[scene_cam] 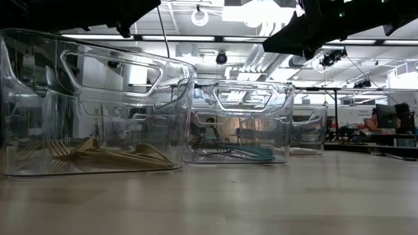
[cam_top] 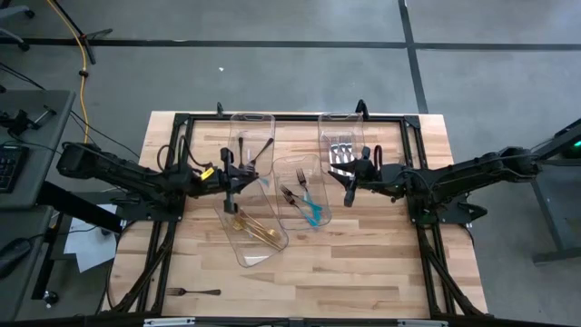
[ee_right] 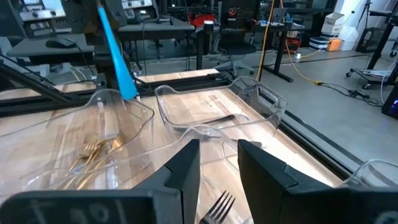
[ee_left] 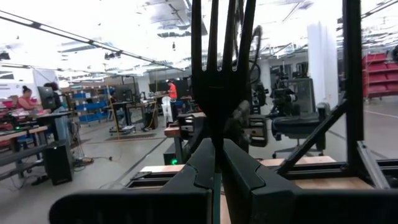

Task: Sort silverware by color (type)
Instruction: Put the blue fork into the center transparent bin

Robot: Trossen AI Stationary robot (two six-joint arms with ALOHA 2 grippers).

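Our left gripper (ee_left: 217, 168) is pinched tight on a teal-handled fork (ee_left: 219, 68), tines pointing up, held above the table between the bin of gold forks (cam_top: 252, 229) and the bin with black utensils (cam_top: 251, 145). Our right gripper (cam_top: 349, 188) hangs with fingers parted and nothing between them, just beside the bin of silver forks (cam_top: 341, 151). The middle bin (cam_top: 304, 194) holds teal-handled forks. One dark fork (cam_top: 192, 292) lies alone on the table (cam_top: 363, 272) near its front edge. We read no writing anywhere.
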